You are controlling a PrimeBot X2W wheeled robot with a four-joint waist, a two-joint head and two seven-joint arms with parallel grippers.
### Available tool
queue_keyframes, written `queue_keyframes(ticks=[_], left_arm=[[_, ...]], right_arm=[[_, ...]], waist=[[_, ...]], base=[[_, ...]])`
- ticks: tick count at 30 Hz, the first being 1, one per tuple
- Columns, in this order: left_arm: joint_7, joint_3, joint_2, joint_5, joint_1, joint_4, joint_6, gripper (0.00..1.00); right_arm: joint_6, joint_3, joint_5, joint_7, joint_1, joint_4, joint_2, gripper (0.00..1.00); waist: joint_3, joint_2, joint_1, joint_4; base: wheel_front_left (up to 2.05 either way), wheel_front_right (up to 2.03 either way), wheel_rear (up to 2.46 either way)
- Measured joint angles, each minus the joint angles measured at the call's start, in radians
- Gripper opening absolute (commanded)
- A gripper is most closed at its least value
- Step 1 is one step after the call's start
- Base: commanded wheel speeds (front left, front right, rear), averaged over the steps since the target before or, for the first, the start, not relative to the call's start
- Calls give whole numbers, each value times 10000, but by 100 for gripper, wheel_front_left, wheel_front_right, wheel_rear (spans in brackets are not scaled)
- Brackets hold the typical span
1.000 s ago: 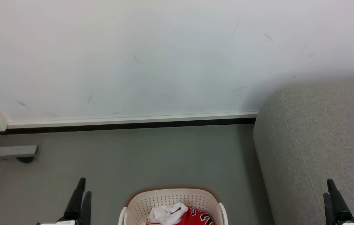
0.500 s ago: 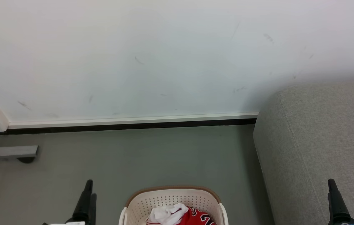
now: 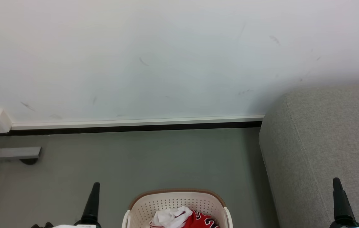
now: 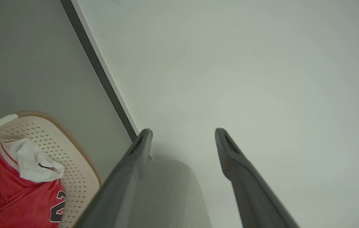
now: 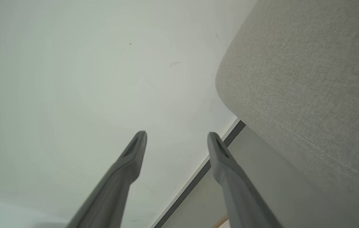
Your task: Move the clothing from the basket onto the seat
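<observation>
Red clothing (image 4: 15, 193) heaped in the cream basket (image 3: 176, 191) on the floor (image 3: 166, 158) beside the grey seat (image 3: 325, 133), none yet moved. Left claw (image 4: 182, 134) and right claw (image 5: 177, 136) spread wide and empty, held clear either side, seemingly poised for a first dip into the basket.

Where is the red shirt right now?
The red jersey lies inside the cream basket on the floor, at the bottom middle of the head view, with the grey seat to the basket's right.
</observation>
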Motion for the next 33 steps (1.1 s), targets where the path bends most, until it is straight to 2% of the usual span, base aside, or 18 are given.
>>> queue_keyframes(ticks=[20, 33], left_arm=[[-617, -456, 23, 3300, 0, -339, 621, 100], [-963, -698, 36, 6102, 16, -330, 955, 100]], right_arm=[[0, 167, -4149, -617, 101, -489, -90, 100], [0, 268, -6364, -972, 198, -564, -339, 100]], waist=[[-77, 0, 0, 139], [-131, 0, 0, 203]], base=[[0, 0, 0], [0, 0, 0]])
